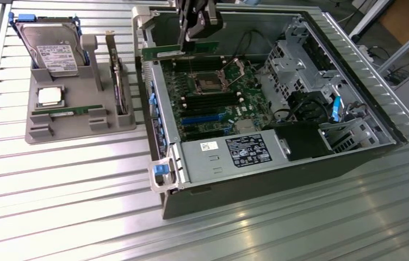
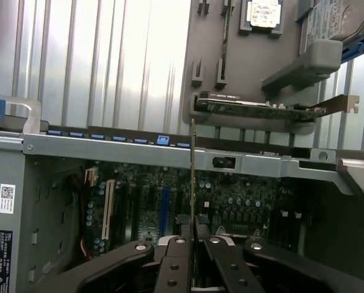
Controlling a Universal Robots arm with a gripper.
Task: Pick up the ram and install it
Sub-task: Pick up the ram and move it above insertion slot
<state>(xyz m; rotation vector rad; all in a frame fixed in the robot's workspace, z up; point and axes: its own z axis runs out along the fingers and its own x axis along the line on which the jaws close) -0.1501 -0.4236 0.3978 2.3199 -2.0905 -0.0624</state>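
Observation:
The ram (image 1: 162, 53) is a thin green stick held level in the air over the upper edge of the open computer case (image 1: 168, 157). My gripper (image 1: 198, 41) is shut on it near its middle. Seen from the wrist, the ram (image 2: 193, 177) is edge-on, a narrow line rising from between my gripper's (image 2: 193, 235) black fingers (image 2: 173, 268), above the motherboard (image 2: 243, 201). The motherboard (image 1: 212, 89) and its dark memory slots (image 1: 203, 101) lie below the stick.
A grey parts holder (image 1: 37, 130) stands at the exterior view's left with a hard drive (image 1: 52, 51), a silver processor (image 1: 50, 96), an upright card (image 1: 121, 81) and another green stick (image 1: 67, 112). The power supply (image 1: 226, 155) and drive cage (image 1: 299, 60) fill the case's other sides.

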